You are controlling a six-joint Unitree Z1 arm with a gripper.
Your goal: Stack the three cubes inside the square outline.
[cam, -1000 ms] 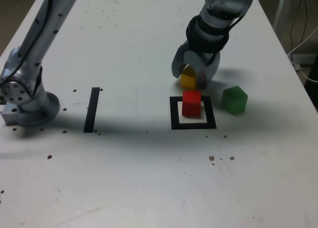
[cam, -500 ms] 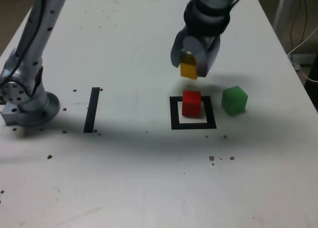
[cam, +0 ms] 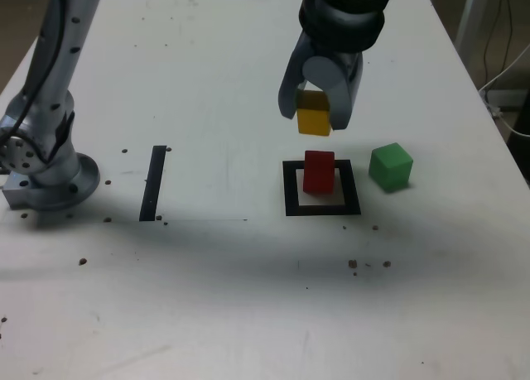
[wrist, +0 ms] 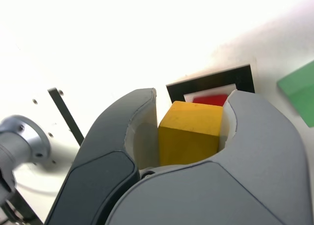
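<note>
White and wide, the table [cam: 215,297] fills nearly all of the exterior view, with small dark specks dotted over it. At the exterior view's right edge some cables hang beside the table.

Next in size is the silver robot arm. Its round base [cam: 45,177] sits on the table at the exterior view's left, and the arm reaches up and across to the far side.

At the end of the arm the fingers [cam: 315,115] point down, up in the air. They are clamped on the yellow block [cam: 314,115], one finger pressed on each side of it. The wrist view shows the same yellow block [wrist: 191,132] squeezed tight between the two grey fingers [wrist: 132,137].

Below, a square outline [cam: 322,189] of black tape with a white middle lies flat on the table. The red block [cam: 319,171] stands inside it, toward the far side. The yellow block hangs in the air just behind and above the red one, not touching it.

Just outside the square, on the exterior view's right, the green block [cam: 390,166] sits on the table.

A straight black strip [cam: 154,183] lies well apart, near the base.
</note>
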